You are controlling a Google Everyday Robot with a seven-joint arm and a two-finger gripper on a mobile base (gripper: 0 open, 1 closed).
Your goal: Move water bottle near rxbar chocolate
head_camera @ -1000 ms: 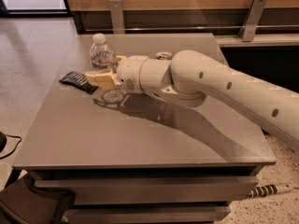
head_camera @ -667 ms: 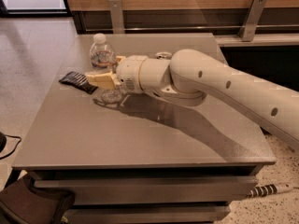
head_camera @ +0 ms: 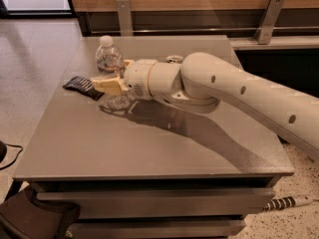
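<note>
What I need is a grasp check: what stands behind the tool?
The water bottle, near the table's far corner. Its white cap, shoulders and base show; the tool, right in front of it, covers its middle. The rxbar chocolate lies beside it, unhidden.

My gripper (head_camera: 110, 75) sits at the far left of the counter (head_camera: 149, 153), in front of the upright water bottle (head_camera: 108, 58). The rxbar chocolate (head_camera: 82, 87) lies flat just to its left and blocks that side low down. My thick arm (head_camera: 239, 91) crosses above the right half. The near half of the counter is open surface, with room to pass along the front edge.
</note>
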